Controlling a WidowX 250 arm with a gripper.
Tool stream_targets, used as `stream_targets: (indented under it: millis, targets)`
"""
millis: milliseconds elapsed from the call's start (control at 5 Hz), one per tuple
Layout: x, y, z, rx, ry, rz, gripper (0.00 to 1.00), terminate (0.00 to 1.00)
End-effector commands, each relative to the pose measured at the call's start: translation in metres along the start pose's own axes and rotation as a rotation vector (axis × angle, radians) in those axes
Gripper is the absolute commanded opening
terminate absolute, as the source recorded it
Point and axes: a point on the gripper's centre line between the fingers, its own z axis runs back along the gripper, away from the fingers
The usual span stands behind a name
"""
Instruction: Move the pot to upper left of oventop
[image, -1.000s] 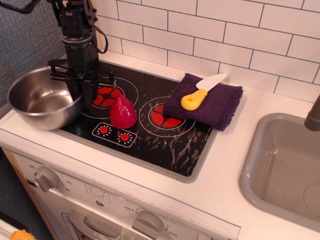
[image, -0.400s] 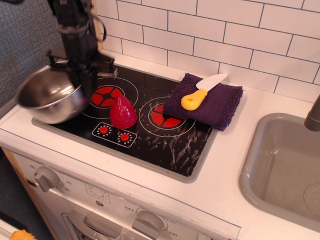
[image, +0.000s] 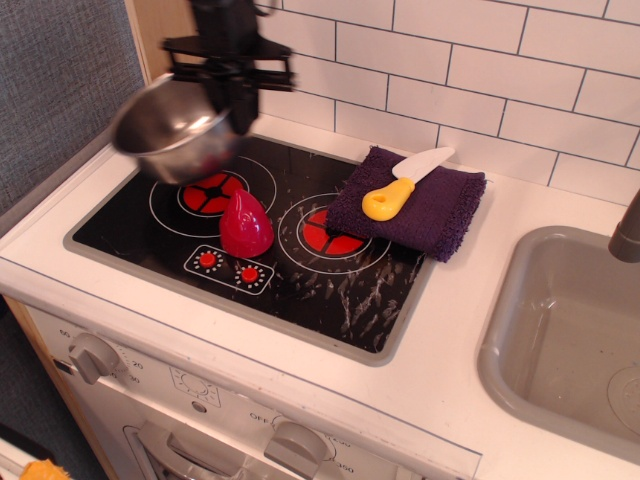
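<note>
The shiny steel pot (image: 172, 128) hangs tilted in the air above the back left part of the black oventop (image: 300, 270), blurred by motion. My gripper (image: 238, 112) is shut on the pot's right rim, with the black arm rising above it at the top of the view. The left red burner (image: 213, 192) lies just below and in front of the pot.
A red teardrop-shaped object (image: 245, 224) stands on the oventop between the burners. A purple cloth (image: 412, 205) with a yellow-handled knife (image: 402, 186) covers part of the right burner. The grey sink (image: 570, 340) is at the right. White tiled wall behind.
The pot has been lifted off the counter at the left and carried up and to the right, toward the back left of the oventop.
</note>
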Motion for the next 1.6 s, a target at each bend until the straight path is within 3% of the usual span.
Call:
stream_targets:
  millis: [0,200,400,1000,1200,1400]
  targets:
    - [0.058,-0.024,-0.003,0.053,-0.047,-0.029,0.0,0.0]
    - [0.062,-0.023,-0.018,0.094,-0.009,-0.026,0.0,0.0]
    - [0.057,-0.021,-0.023,0.115,0.023,-0.044,1.0,0.0]
    - [0.045,-0.026,0.023,0.07,-0.079,-0.098,1.0,0.0]
    - [0.037,-0.029,0.036,0.03,-0.1,-0.126,1.0,0.0]
    - [0.033,-0.033,0.034,0.046,-0.088,-0.163,1.0,0.0]
